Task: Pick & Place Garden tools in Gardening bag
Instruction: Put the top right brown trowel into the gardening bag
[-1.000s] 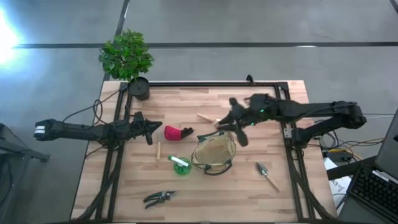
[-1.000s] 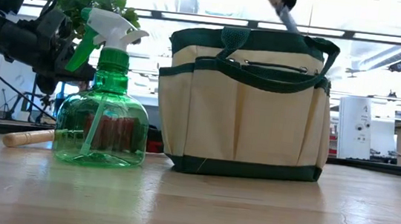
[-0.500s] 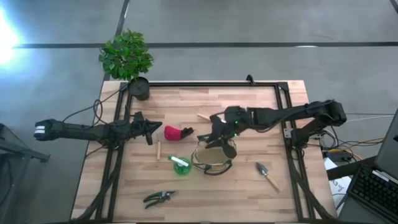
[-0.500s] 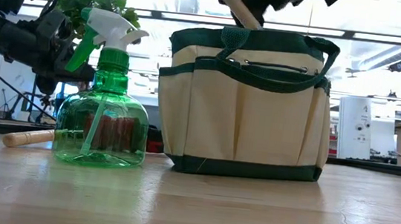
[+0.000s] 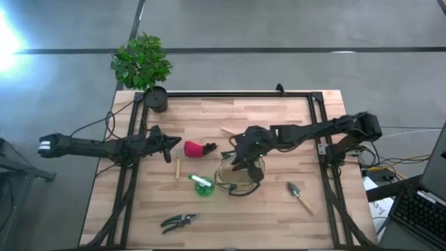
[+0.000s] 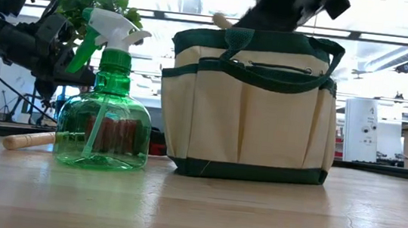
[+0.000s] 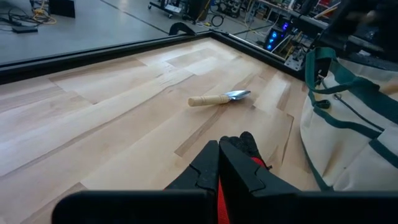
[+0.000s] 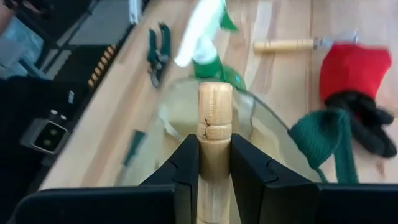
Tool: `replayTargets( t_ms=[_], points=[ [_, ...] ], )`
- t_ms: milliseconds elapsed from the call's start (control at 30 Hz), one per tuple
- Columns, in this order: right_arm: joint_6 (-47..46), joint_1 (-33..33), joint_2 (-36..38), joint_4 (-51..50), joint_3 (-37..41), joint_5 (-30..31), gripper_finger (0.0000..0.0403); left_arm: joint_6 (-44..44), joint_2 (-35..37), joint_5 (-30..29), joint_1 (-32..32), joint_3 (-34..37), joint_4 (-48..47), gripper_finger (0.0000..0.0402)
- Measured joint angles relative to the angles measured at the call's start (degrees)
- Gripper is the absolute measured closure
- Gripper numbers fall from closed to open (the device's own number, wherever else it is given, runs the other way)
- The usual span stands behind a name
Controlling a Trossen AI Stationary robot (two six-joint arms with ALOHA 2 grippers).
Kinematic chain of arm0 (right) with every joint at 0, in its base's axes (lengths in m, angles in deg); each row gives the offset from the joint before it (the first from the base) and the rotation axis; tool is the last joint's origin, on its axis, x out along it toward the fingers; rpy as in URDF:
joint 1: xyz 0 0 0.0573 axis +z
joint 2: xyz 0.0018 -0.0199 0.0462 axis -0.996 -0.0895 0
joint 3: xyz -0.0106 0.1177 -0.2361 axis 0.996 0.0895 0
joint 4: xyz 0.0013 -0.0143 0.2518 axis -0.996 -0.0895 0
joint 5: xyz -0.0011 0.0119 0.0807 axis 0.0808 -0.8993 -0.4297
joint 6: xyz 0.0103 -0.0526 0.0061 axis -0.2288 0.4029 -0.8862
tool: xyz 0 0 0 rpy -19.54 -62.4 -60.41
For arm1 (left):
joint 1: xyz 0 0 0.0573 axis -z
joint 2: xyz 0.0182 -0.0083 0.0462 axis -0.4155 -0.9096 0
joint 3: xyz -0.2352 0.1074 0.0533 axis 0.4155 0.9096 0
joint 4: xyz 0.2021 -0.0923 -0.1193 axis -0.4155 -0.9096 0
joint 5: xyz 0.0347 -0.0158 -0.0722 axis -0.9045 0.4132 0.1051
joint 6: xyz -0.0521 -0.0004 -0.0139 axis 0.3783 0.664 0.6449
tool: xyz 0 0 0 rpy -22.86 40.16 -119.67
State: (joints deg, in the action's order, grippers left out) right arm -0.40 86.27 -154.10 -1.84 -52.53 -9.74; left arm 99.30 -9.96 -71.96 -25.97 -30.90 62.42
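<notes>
A: Why is the right gripper point(image 5: 245, 156) above the bag point(image 5: 240, 174)?

B: Its jaws clamp a trowel point(image 8: 214, 118) by the wooden handle, blade down I think, so it drops inside.

A: And the left gripper point(image 5: 169, 146)?

B: It waits beside the red-and-black item point(image 5: 198, 148), jaws closed, empty.

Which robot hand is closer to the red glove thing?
Left. The left gripper sits right beside the red-and-black item, while the right gripper is farther away, over the gardening bag, holding a wooden-handled tool.

A robotics lab: framed wooden workbench point(image 5: 209, 209), grey floor, equipment racks behind
</notes>
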Motion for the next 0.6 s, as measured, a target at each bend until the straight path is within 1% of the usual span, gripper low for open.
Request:
replayTargets(
  t_ms=[267,600],
  points=[
    [0.25,-0.37,-5.11,-0.25,-0.48,0.24,0.0352,0.95,0.00,0.00,0.00,0.00,-0.04,0.0387],
    [0.37,-0.30,-7.75,-2.08,-0.48,4.53,0.0352,1.75,-0.02,0.01,0.01,0.00,-0.71,0.0387]
  ],
)
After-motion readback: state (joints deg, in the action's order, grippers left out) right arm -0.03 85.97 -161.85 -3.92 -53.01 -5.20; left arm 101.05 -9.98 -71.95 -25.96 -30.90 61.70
